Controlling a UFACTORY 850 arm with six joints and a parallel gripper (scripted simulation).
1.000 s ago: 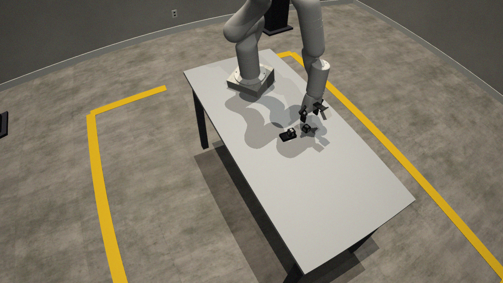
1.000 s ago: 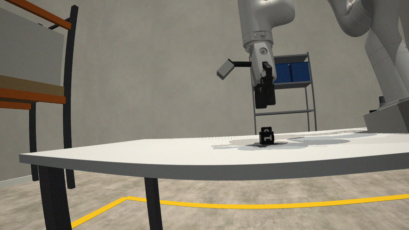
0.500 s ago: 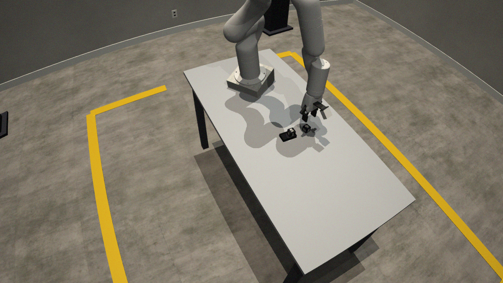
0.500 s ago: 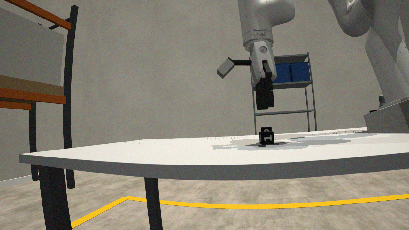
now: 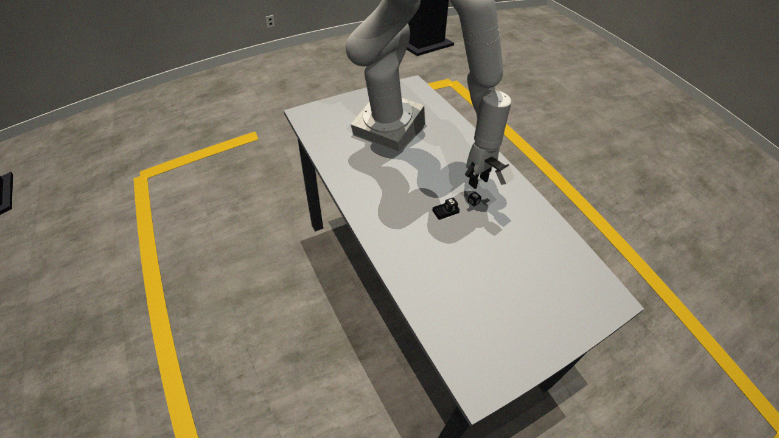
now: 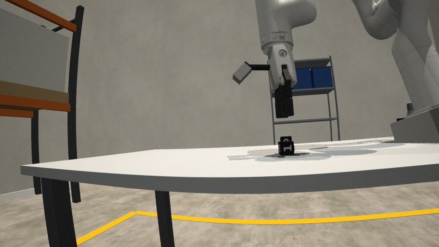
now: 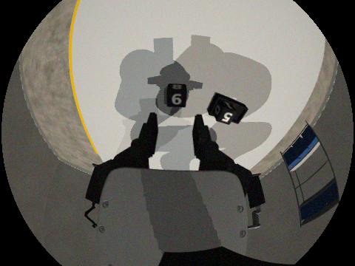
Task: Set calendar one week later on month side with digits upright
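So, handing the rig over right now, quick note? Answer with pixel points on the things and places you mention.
Gripper (image 5: 479,182) (image 6: 284,116) (image 7: 175,122): fingers part-open above the table, nothing held.
Loose black cube with pale digits (image 5: 474,198) (image 6: 286,148) (image 7: 176,96): on the table, off the tray.
Other black numbered cube (image 5: 451,204) (image 6: 285,138) (image 7: 225,117): at the black tray (image 5: 440,212) (image 7: 241,106); seating unclear.
Done: tray on the table.
Left: seat the loose cube, check date and uprightness.
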